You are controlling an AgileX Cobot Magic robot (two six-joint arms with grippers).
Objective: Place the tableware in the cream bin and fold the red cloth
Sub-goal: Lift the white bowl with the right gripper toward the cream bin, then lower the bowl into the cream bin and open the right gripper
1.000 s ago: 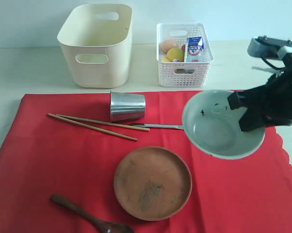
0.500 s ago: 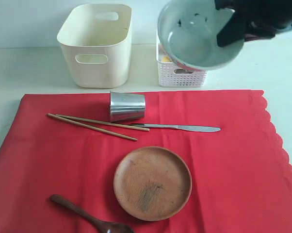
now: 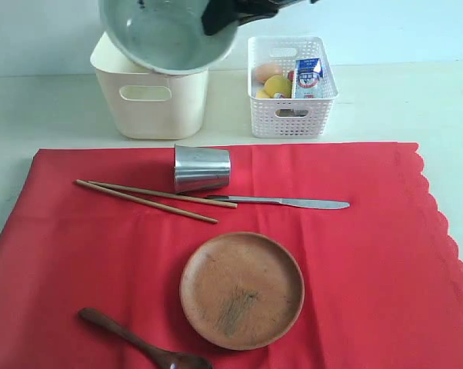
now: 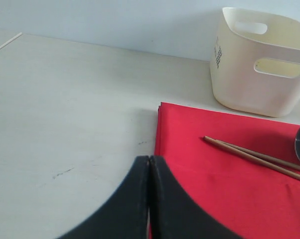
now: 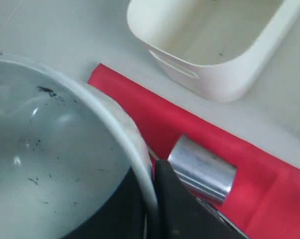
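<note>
Right fingers point(image 5: 177, 209) clamp bowl point(image 3: 166, 38) rim | arm point(image 3: 251, 8) high above cream bin point(image 3: 151, 108)

This looks to me like a staged test bench, not a real kitchen: bare pale table point(image 3: 47, 111), blank wall point(image 3: 31, 31), a plate point(image 3: 241, 290) and knife point(image 3: 293, 202) on a red cloth point(image 3: 370, 292), a cream bin point(image 3: 151, 115) and white basket point(image 3: 293, 115) by the far edge.

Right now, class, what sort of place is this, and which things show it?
Probably a staged dining set-up being cleared: a red cloth laid with a plate and knife, and a cream bin beyond it.
</note>
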